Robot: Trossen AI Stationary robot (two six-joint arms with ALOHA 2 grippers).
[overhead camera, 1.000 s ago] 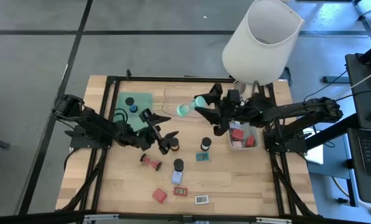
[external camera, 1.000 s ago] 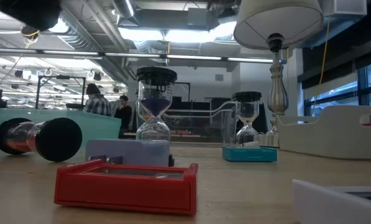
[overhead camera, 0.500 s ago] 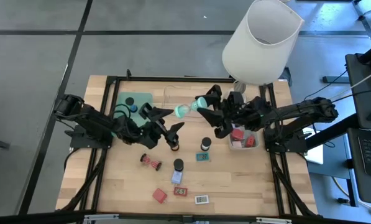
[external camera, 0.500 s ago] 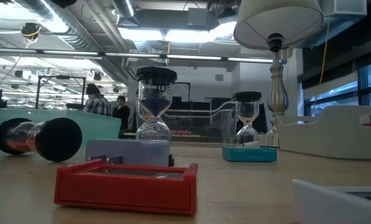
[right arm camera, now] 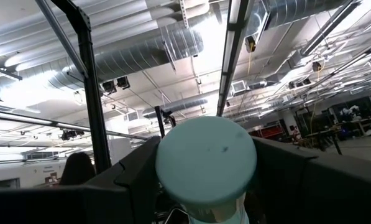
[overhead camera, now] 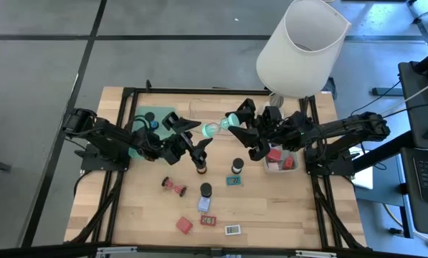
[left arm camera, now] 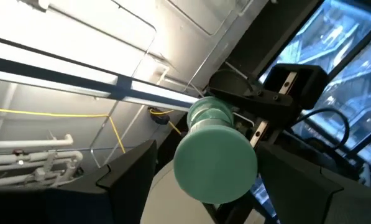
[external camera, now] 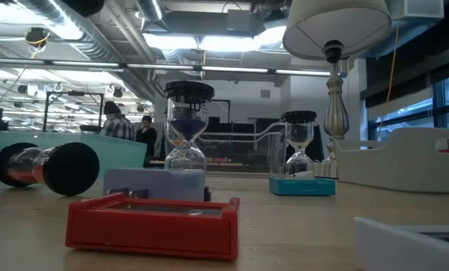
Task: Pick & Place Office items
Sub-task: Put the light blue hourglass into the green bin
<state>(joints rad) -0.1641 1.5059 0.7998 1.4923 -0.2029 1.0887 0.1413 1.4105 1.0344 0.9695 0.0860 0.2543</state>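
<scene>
A green-capped hourglass (overhead camera: 218, 126), one of the office items, hangs in the air above the table's far middle with my right gripper (overhead camera: 235, 122) shut on it. Its free cap (left arm camera: 215, 163) points at my left gripper (overhead camera: 194, 136). That gripper is open, and its fingers (left arm camera: 128, 182) stand on either side of the cap with a gap. More items sit on the wood: upright black-capped hourglasses (overhead camera: 236, 166), a red one lying down (overhead camera: 173, 185), a red block (overhead camera: 183, 224) and a blue block (overhead camera: 204, 205). My right gripper pinches the green hourglass between its two fingers (right arm camera: 135, 177) at the end away from my left arm (left arm camera: 247, 115). The hourglass lies roughly along the fingers, sticking out toward the table's left. It is lifted clear of the table.
A green tray (overhead camera: 163, 115) with a blue piece stands at the far left, and a clear tray (overhead camera: 199, 109) behind the grippers. A pale tray (overhead camera: 279, 161) with red items sits under my right arm. A white-shaded lamp (overhead camera: 303, 43) stands at the far right. Flat labelled rectangles (overhead camera: 232, 230) lie near the front.
My left gripper has risen and gone toward the table's far edge, up to the green hourglass's free end, staying open. The hourglass stays in my right gripper.
</scene>
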